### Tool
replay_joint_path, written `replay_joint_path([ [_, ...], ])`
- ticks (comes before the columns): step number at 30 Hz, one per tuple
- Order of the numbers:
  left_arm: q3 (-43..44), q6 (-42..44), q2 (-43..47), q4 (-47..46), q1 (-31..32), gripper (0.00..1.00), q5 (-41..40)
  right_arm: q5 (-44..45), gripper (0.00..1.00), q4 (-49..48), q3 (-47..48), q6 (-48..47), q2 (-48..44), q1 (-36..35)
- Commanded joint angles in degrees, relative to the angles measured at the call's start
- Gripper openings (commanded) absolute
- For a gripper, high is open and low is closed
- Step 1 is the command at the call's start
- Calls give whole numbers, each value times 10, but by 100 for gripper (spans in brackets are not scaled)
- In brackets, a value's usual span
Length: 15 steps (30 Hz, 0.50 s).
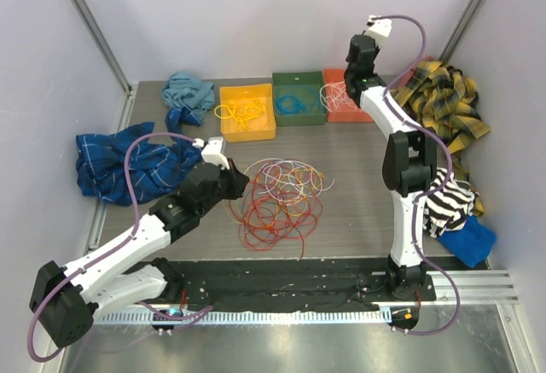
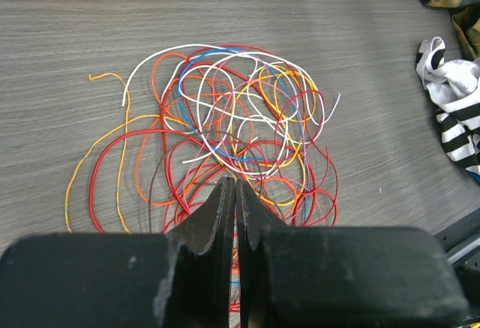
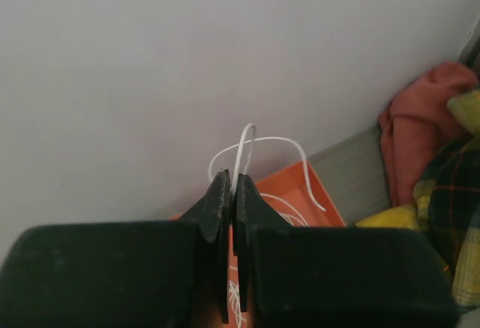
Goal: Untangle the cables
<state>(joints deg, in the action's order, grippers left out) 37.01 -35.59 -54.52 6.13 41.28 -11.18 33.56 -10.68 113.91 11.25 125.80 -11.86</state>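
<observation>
The cables (image 1: pixel 281 198) lie in a loose tangle of red, orange, yellow, white and pale purple loops at mid-table. My left gripper (image 1: pixel 244 183) sits at the tangle's left edge. In the left wrist view its jaws (image 2: pixel 234 185) are shut well above the near loops of the cables (image 2: pixel 232 140), with nothing visibly clamped. My right gripper (image 1: pixel 350 90) is raised over the orange bin (image 1: pixel 351 110) at the back. It is shut (image 3: pixel 232 179) on a white cable (image 3: pixel 247 136), which loops up above the fingertips and trails down into the orange bin (image 3: pixel 304 193).
A yellow bin (image 1: pixel 247 127) holds yellow wires and a green bin (image 1: pixel 299 113) holds a blue one. A blue plaid cloth (image 1: pixel 111 164) and a teal cloth (image 1: pixel 188 93) lie at the left. Yellow plaid (image 1: pixel 444 100), striped (image 1: pixel 448 202) and blue (image 1: pixel 471 241) cloths lie at the right.
</observation>
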Motion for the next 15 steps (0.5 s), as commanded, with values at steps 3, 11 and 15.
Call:
replay_joint_path([
  [3,16,-4,-18,-34,0,7,18,-19,1,1,-23,60,1,3],
  [11,22,-8,-2,-10,0,12,19,-85,26,101,2,127,46,24],
  [15,18,-11,6,-9,0,18,18,-90,64,99,-12,134,26,25],
])
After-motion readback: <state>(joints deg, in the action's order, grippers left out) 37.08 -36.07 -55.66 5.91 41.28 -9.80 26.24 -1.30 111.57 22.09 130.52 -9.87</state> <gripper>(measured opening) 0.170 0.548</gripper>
